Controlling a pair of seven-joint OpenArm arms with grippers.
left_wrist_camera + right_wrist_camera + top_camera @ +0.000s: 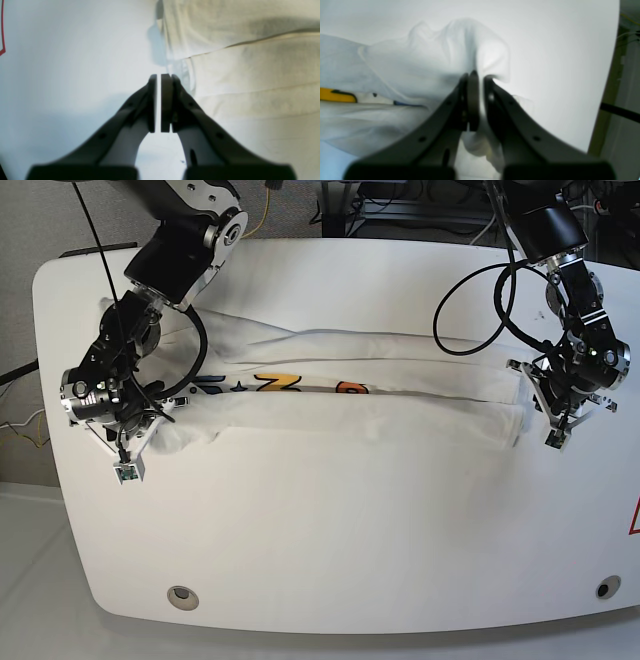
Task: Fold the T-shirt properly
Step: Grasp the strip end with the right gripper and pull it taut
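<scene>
White table (330, 550) carries the T-shirt (400, 395), stretched long from left to right. Right gripper (478, 80) pinches its cloth; left gripper (159, 76) is closed, empty.

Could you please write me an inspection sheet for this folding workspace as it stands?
Surface: white rounded table, bare in front.
Job's things: white printed cotton T-shirt, folded into a long band across the table.
Clutter: nothing seen.
Grippers: right gripper jaws shut on T-shirt cloth; left gripper jaws shut, beside the shirt's edge, nothing visibly between them.
Cables: black cables loop above the shirt.
Surroundings: grey floor, more wiring behind.
</scene>
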